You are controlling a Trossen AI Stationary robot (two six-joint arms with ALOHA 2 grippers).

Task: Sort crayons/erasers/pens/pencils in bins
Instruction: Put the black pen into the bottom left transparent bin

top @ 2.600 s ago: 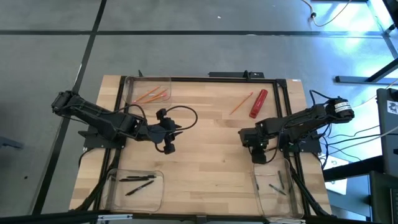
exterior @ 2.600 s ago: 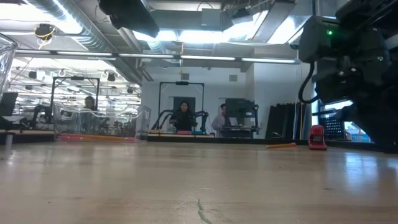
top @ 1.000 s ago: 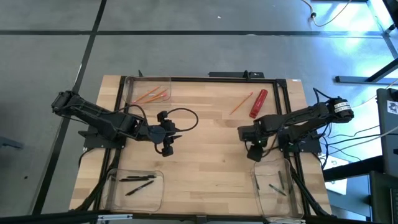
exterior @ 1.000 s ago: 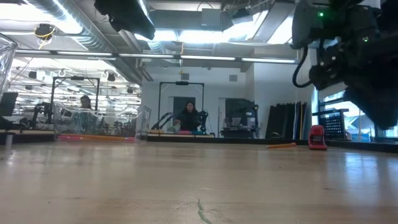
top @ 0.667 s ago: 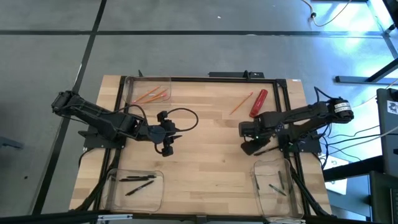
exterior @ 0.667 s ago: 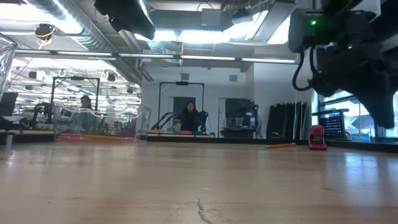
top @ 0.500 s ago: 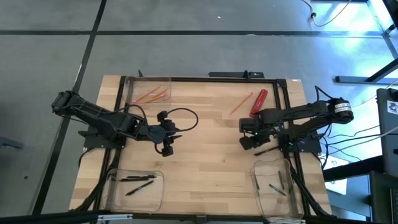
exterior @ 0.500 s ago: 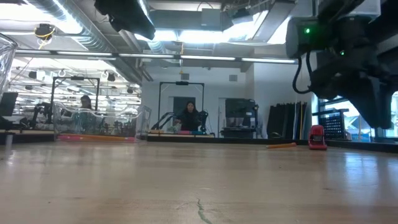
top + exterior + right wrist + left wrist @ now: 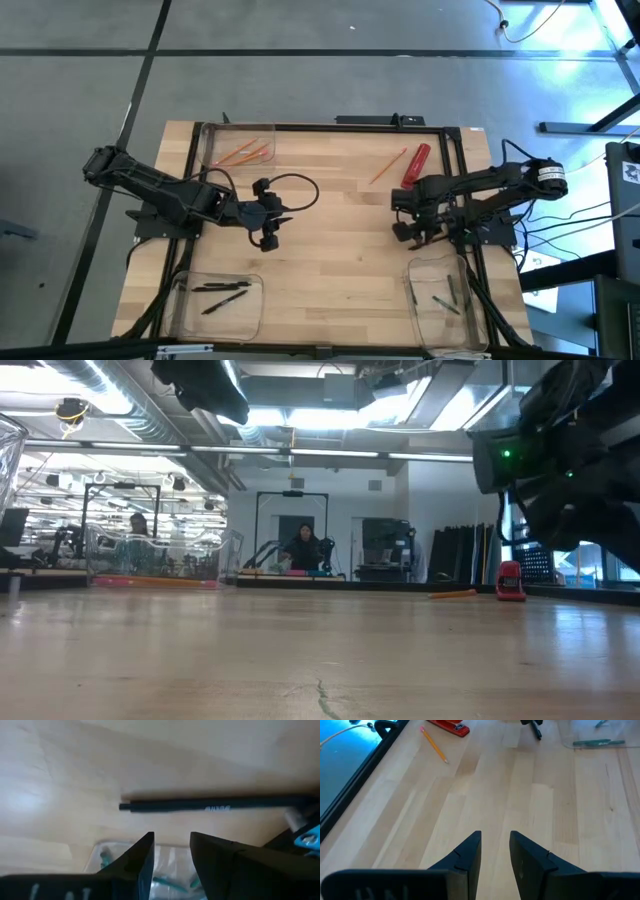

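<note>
Claw status: my right claw [image 9: 418, 232] hung with its fingers parted and empty over the surface [image 9: 330, 260], near the right-hand bin [image 9: 445, 305]. My left claw [image 9: 268, 225] waited at mid-surface, likewise parted and holding nothing. A loose black pen [image 9: 215, 803] lay flat just ahead of the right fingers. To do the step well, I judged the fingers should straddle its middle, crosswise, before closing. One pencil [image 9: 388, 166] lay far off.

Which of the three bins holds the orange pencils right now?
The far-left bin: orange pencils lie in it, while the two near bins hold dark pens.
</note>
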